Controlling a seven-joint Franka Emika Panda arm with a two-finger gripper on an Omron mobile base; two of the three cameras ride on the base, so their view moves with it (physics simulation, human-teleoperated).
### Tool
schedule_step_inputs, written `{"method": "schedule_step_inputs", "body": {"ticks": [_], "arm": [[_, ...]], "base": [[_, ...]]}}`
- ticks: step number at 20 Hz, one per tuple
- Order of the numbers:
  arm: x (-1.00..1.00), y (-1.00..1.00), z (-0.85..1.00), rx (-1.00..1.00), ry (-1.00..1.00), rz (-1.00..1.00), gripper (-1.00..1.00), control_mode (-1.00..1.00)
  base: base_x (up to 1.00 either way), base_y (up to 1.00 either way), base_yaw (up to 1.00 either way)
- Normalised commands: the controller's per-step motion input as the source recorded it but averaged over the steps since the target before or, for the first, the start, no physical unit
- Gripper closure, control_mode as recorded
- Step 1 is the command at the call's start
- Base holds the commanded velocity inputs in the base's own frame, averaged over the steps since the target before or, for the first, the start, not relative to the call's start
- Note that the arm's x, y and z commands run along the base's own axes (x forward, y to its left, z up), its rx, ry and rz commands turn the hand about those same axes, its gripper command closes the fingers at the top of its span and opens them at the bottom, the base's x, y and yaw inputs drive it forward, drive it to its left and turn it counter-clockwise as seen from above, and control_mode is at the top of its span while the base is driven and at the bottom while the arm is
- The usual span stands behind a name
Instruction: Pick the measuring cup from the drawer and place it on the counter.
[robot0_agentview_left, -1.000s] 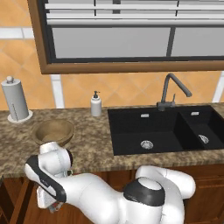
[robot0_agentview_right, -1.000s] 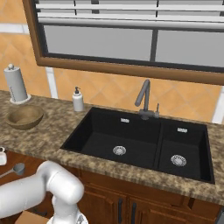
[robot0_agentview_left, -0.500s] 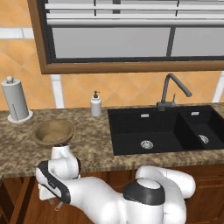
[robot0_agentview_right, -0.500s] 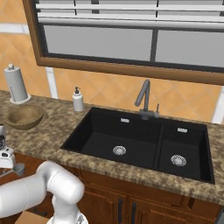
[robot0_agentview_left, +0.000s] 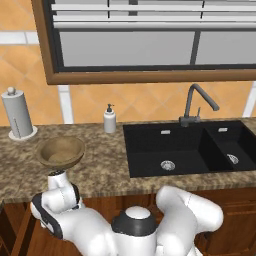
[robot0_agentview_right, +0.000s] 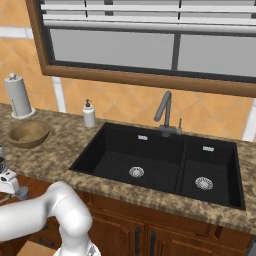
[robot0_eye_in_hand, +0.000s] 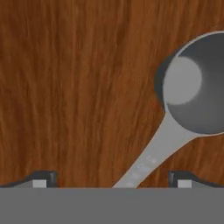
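The cup (robot0_eye_in_hand: 192, 87) lies flat on the drawer (robot0_eye_in_hand: 78, 87) floor, bowl up, its thin handle running back between the fingertips (robot0_eye_in_hand: 41, 179) of the end effector (robot0_eye_in_hand: 111, 180), which stand spread wide, neither touching it. On the counter (robot0_agentview_left: 105, 172), a wooden bowl (robot0_agentview_left: 61, 151) sits well back from the front edge.

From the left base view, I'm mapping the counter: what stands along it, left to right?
White paper towel roll on its holder → tan wooden bowl → white soap dispenser bottle → grey faucet behind the black double sink.
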Motion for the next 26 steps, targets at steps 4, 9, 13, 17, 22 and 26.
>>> {"method": "schedule_step_inputs", "body": {"ticks": [4,9,13,17,22,26], "arm": [[0.05,0.0,-0.6,-0.21,-0.08,-0.01,-1.0,-1.0],[-0.06,-0.04,-0.28,-0.04,-0.02,-0.03,-1.0,-1.0],[-0.4,-0.41,0.15,0.04,-0.2,-0.08,-1.0,-1.0],[0.0,-0.03,-0.04,0.0,-0.03,-0.01,-1.0,-1.0],[0.0,-0.17,-0.3,-0.05,-0.03,0.0,1.0,-1.0],[-0.04,0.03,0.21,0.0,-0.02,0.0,1.0,-1.0]], "base": [[0.0,0.0,0.0],[0.0,0.0,0.0],[0.0,0.0,0.0],[0.0,0.0,0.0],[0.0,0.0,0.0],[0.0,0.0,0.0]]}}
